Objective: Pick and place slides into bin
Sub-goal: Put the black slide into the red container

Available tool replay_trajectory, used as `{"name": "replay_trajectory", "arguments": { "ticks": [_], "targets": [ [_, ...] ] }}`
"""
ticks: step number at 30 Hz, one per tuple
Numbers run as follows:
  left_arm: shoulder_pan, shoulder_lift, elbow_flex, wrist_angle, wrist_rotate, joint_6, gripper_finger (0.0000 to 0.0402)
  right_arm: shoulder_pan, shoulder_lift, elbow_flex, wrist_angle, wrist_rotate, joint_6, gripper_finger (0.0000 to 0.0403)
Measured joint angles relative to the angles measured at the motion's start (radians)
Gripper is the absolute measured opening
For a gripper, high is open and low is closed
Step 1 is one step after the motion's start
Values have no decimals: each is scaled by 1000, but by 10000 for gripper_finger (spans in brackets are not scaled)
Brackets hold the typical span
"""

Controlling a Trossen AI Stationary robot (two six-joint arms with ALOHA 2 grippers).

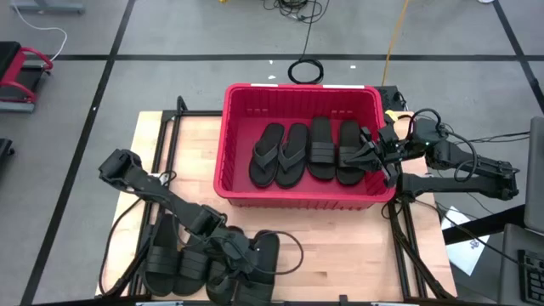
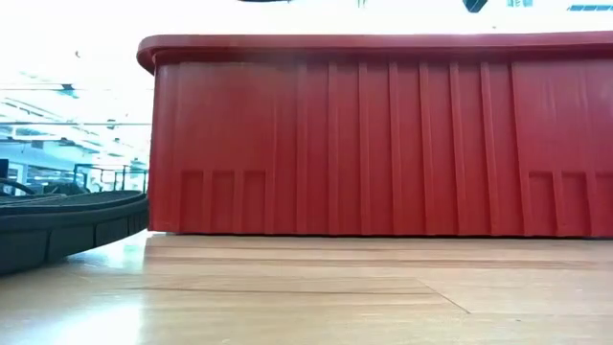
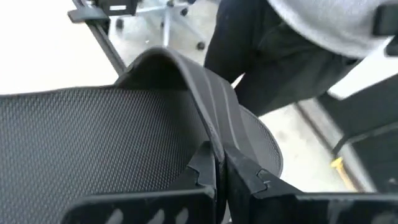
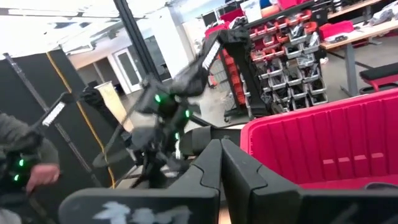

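Slides (image 1: pixel 308 150) are lying four abreast in the bin (image 1: pixel 223 144) while we are pinching one slide's strap (image 3: pixel 214 106) with our left gripper (image 3: pixel 221 177), right gripper (image 4: pixel 221 165) pressed together.

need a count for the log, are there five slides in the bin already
No, the high view shows four slides lying side by side in the red bin.

The bin (image 1: pixel 302 144) was glossy red plastic with ribbed walls. The slides (image 1: pixel 204 259) looked matt black rubber, finely textured, on a smooth pale wooden table (image 1: pixel 183 153)
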Motion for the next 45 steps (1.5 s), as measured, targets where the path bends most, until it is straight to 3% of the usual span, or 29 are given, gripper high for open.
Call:
{"name": "replay_trajectory", "arguments": {
  "ticks": [5, 14, 19, 27, 32, 35, 38, 45],
  "targets": [
    [47, 1, 268, -410, -88, 110, 3, 0, 1, 0, 0, -37, -5, 0],
    [195, -2, 686, -684, -320, 240, 2, 0, 6, 0, 20, -61, -63, 4],
    [301, -1, 809, -779, -488, 373, 1, -3, 44, 0, 111, 8, -33, 54],
    [513, 1, 833, -783, -660, 519, 1, -3, 162, 1, 420, 301, 64, 161],
    [621, 1, 833, -696, -762, 563, 1, -3, 222, 1, 580, 395, 64, 184],
    [678, 1, 833, -550, -749, 591, 1, -3, 255, 1, 645, 416, 30, 184],
    [725, 0, 833, -427, -655, 599, 1, -3, 289, 1, 679, 416, 26, 181],
    [775, 22, 833, -330, -555, 584, 0, -3, 353, 1, 804, 445, 17, 174]
  ]
}}
